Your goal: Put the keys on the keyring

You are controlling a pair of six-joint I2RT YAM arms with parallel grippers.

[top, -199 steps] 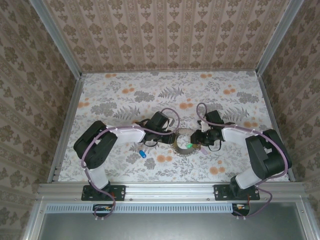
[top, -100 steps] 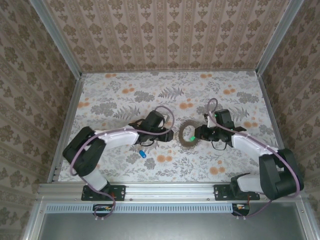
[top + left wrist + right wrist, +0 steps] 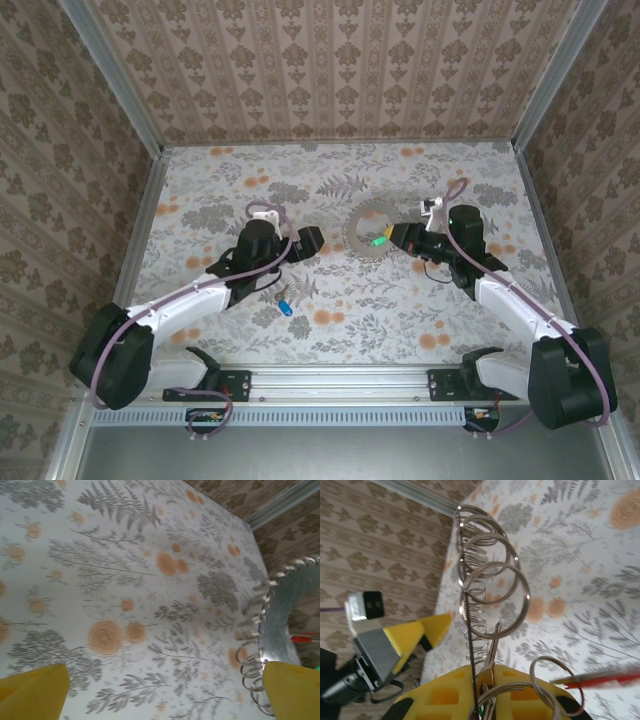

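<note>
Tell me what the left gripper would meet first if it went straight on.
Most likely the keyring, held by the right gripper, just ahead of the open left gripper; the wrist view puts it off-centre, so it might miss.

The keyring (image 3: 276, 611) — bright, polished metal, glossy; table (image 3: 125, 580) a matt printed surface; claw pads (image 3: 35, 692) matt yellow plastic.

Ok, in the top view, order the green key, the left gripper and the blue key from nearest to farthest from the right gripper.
1. Green key, right beside the right gripper, at the keyring.
2. Left gripper, farther left, mid-table.
3. Blue key, on the table, left and nearer the arm bases.
</note>
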